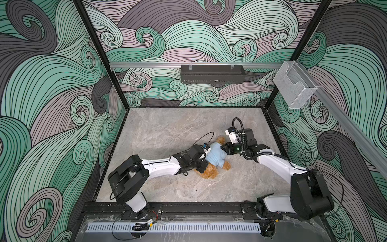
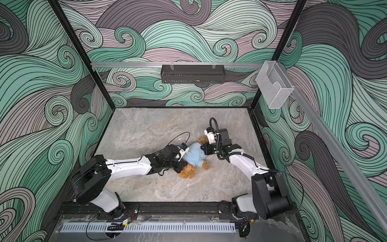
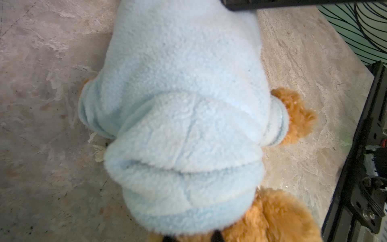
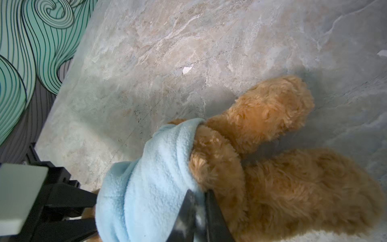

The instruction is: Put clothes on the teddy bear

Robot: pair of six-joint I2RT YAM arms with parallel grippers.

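Pinching the light blue fleece shirt's [image 1: 216,155] hem, right gripper [image 4: 199,197] is closed on it. Small golden-brown plush teddy bear [image 1: 209,175] lies wearing it between both grippers; left gripper [image 3: 192,238] sits at the hood, grip unclear.

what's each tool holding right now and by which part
The right tool pinches the blue shirt at its bottom hem, by the legs of the teddy bear. The left tool sits at its head; a grip cannot be told.
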